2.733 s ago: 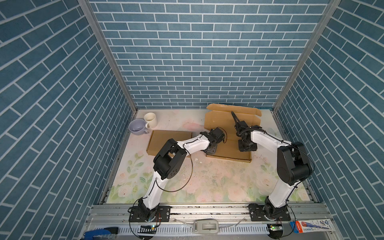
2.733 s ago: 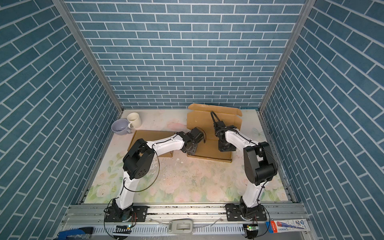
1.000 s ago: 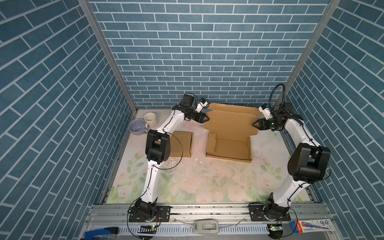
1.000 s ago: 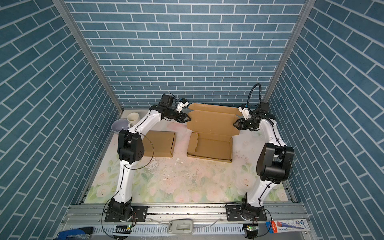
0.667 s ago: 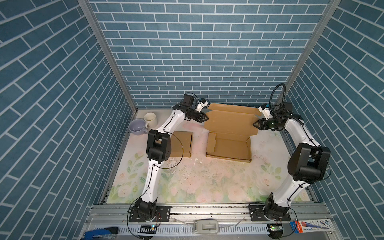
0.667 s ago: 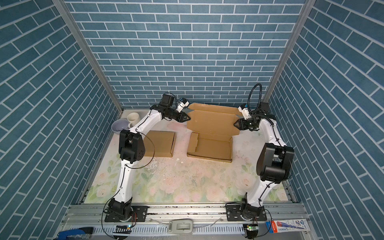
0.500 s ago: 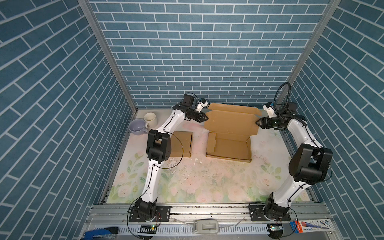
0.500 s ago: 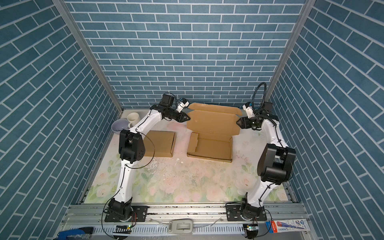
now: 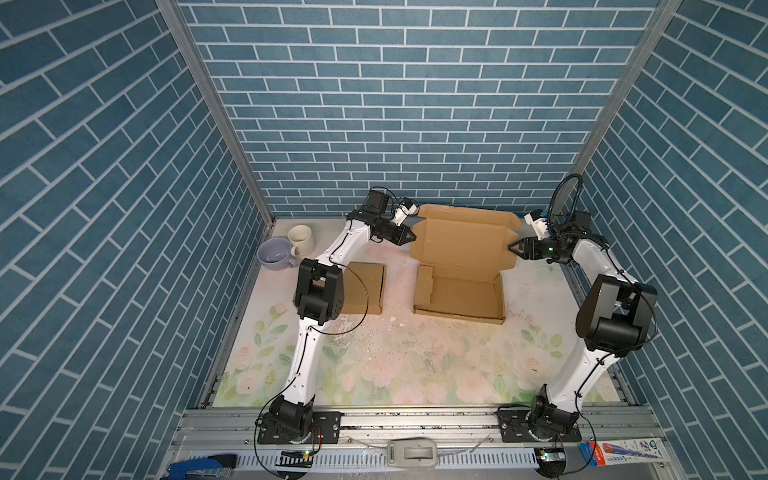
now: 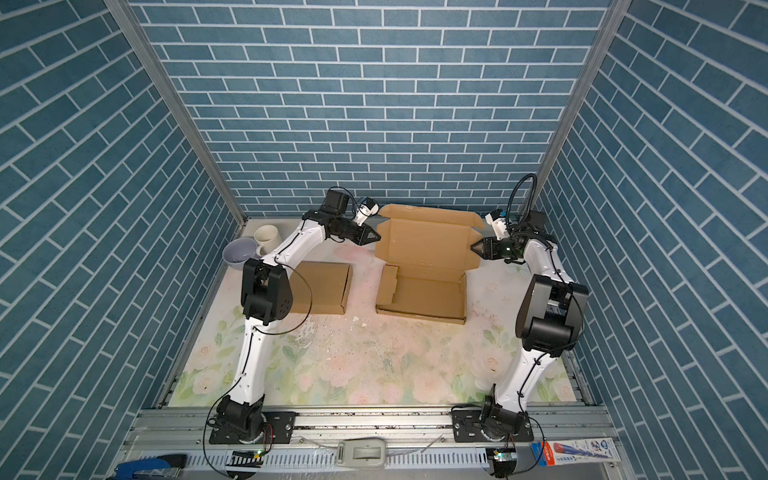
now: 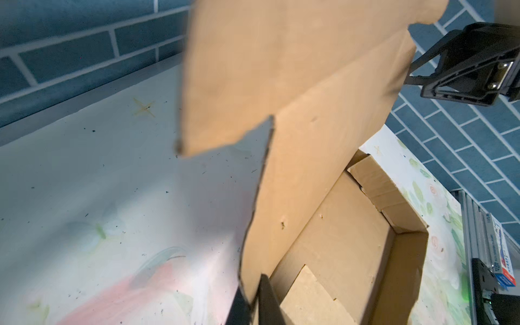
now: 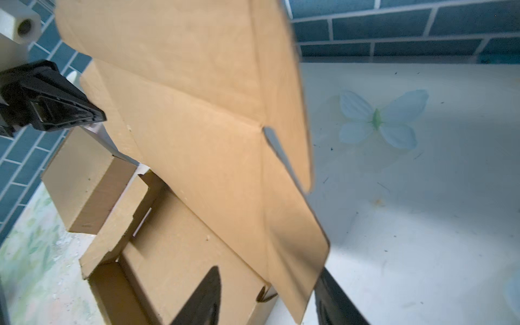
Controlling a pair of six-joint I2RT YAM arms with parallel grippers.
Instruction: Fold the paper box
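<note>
The paper box (image 9: 459, 293) (image 10: 424, 297) is brown cardboard and lies open on the mat, its lid (image 9: 461, 245) (image 10: 428, 245) tilted up at the back. My left gripper (image 9: 411, 237) (image 10: 376, 237) (image 11: 253, 298) is shut on the lid's left edge, and the lid (image 11: 309, 140) fills much of the left wrist view. At the lid's right edge, my right gripper (image 9: 512, 247) (image 10: 473, 247) (image 12: 268, 274) is open. The lid's side flap (image 12: 295, 253) hangs between its two fingers with gaps on both sides.
A closed flat cardboard box (image 9: 361, 286) (image 10: 324, 286) lies left of the open one, partly under my left arm. A purple cup (image 9: 272, 254) and a white mug (image 9: 301, 240) stand at the back left corner. Brick walls stand close behind and beside both grippers. White crumbs (image 9: 374, 328) dot the mat.
Both grippers went from the box's base up to the lid's sides, and the lid now tilts up. In the last second my left gripper closed on the lid's edge; my right jaws narrowed.
</note>
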